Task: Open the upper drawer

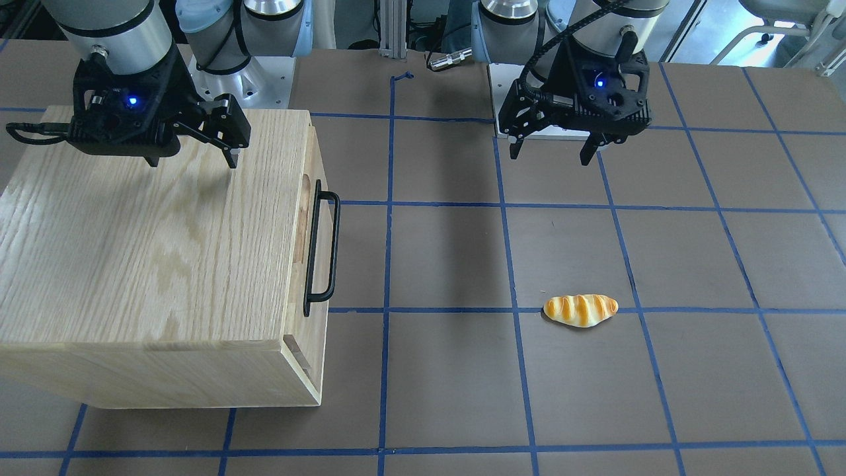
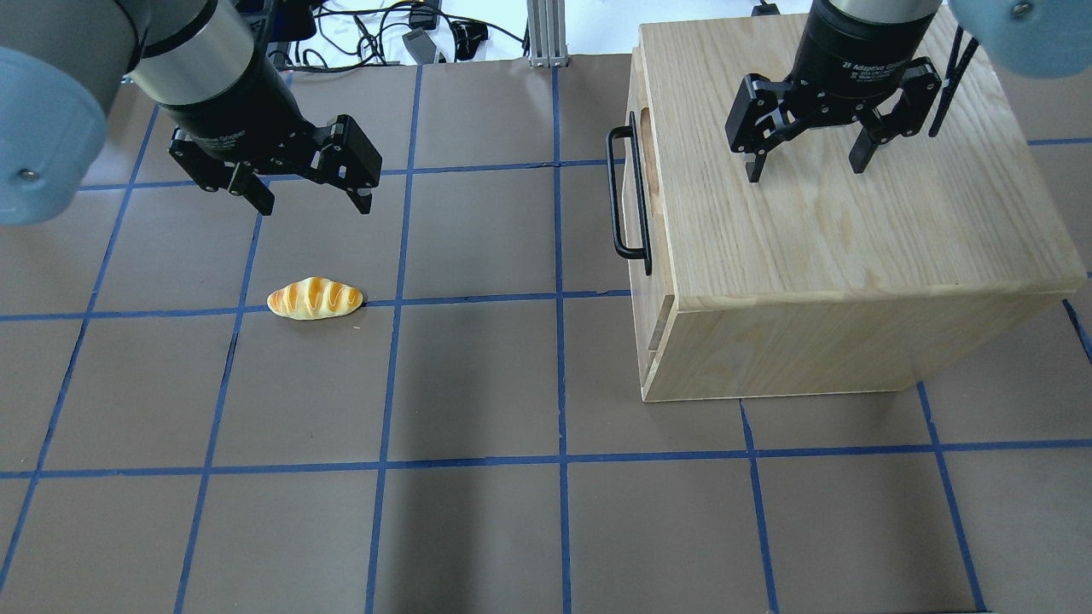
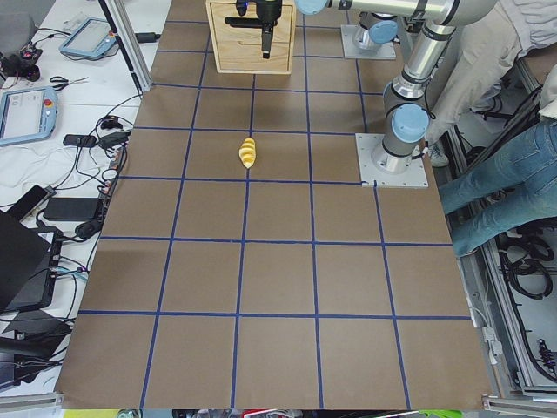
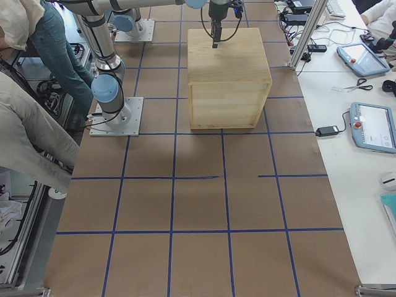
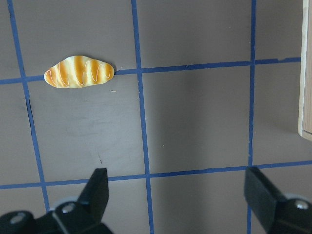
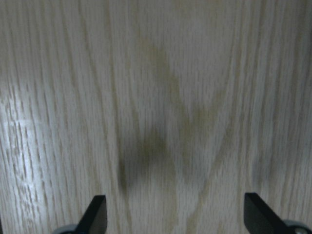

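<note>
The upper drawer's front, with its black bar handle (image 2: 614, 192), faces the table's middle on the oak cabinet (image 2: 853, 230) and sits flush with the cabinet's face; the handle also shows in the front-facing view (image 1: 332, 248). My right gripper (image 2: 804, 170) is open and empty, hovering over the cabinet's top (image 6: 161, 97), behind the handle. In the front-facing view the right gripper (image 1: 193, 162) is over the top's back part. My left gripper (image 2: 314, 207) is open and empty above the bare table, far from the cabinet; it also shows in the front-facing view (image 1: 549, 157).
A toy bread roll (image 2: 315, 298) lies on the brown mat in front of my left gripper, also seen in the left wrist view (image 5: 79, 71). Blue tape lines grid the table. People stand beside the robot's base (image 4: 37, 124).
</note>
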